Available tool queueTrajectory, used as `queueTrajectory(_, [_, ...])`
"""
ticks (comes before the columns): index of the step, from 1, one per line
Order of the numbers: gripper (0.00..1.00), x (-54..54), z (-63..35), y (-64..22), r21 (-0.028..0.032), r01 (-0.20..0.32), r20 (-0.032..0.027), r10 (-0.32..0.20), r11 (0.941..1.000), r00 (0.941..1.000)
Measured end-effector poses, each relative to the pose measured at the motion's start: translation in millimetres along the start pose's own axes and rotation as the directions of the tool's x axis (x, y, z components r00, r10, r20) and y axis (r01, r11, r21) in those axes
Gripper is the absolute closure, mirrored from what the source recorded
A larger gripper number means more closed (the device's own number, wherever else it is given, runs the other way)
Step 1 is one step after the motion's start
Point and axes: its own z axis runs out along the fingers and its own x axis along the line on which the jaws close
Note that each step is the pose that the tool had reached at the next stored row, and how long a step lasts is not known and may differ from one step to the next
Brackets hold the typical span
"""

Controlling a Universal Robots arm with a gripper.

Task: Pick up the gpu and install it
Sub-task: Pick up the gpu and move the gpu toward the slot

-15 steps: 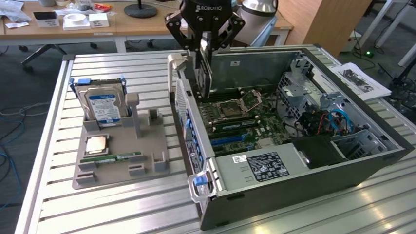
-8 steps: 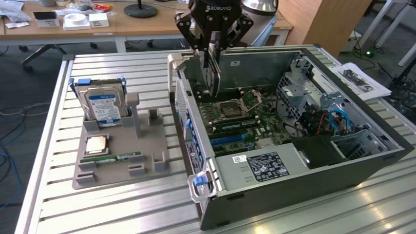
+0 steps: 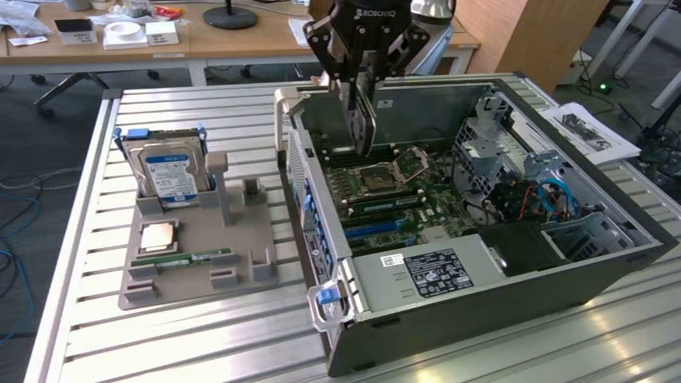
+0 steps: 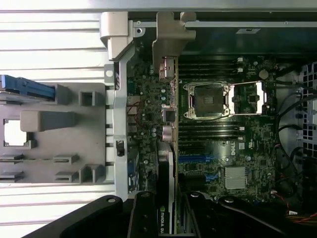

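Exterior camera: raised, tilted down over the ribbed aluminium table [image 3: 213,351], far enough back to take in the whole open dark metal computer case [image 3: 500,307].

Wrist camera: close, looking straight down past my black gripper [image 4: 168,215] and along the thin dark gpu card [image 4: 171,168] it grips.

Both views share the green motherboard [image 3: 396,203] [image 4: 208,144] and the grey plastic parts tray [image 3: 191,275] [image 4: 49,144].

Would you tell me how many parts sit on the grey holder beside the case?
3 on the holder: hard drive upright at the far end, processor chip midway, memory stick in front; none seems hidden.
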Motion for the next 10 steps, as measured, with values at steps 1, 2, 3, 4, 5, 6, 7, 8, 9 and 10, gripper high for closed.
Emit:
queueTrajectory(1, [0.73,-2.3,0.1,0.2,-0.0001,0.000,0.0001,0.000,1.0000,1.0000])
queueTrajectory(2, [0.73,-4.4,0.2,0.4,-0.0001,0.000,0.0001,0.000,1.0000,1.0000])
queueTrajectory(3, [0.73,-6.4,0.2,0.6,0.0000,0.000,0.0001,0.000,1.0000,1.0000])
queueTrajectory(4, [0.73,-8.6,0.3,0.8,0.0000,0.000,0.0000,0.000,1.0000,1.0000])
queueTrajectory(5, [0.73,-10.7,0.4,1.0,-0.0001,0.000,0.0001,0.000,1.0000,1.0000])
queueTrajectory(6, [0.73,-12.9,0.4,1.2,0.0000,0.000,0.0001,0.000,1.0000,1.0000])
queueTrajectory(7, [0.73,-15.1,0.5,1.4,-0.0001,0.000,0.0001,0.000,1.0000,1.0000])
queueTrajectory(8, [0.73,-17.3,0.6,1.5,-0.0001,0.000,0.0001,0.000,1.0000,1.0000])
queueTrajectory(9, [0.73,-19.4,0.7,1.7,-0.0001,0.000,0.0001,0.000,1.0000,1.0000])
queueTrajectory(10, [0.73,-21.5,0.7,1.9,0.0000,0.000,0.0000,0.000,1.0000,1.0000])
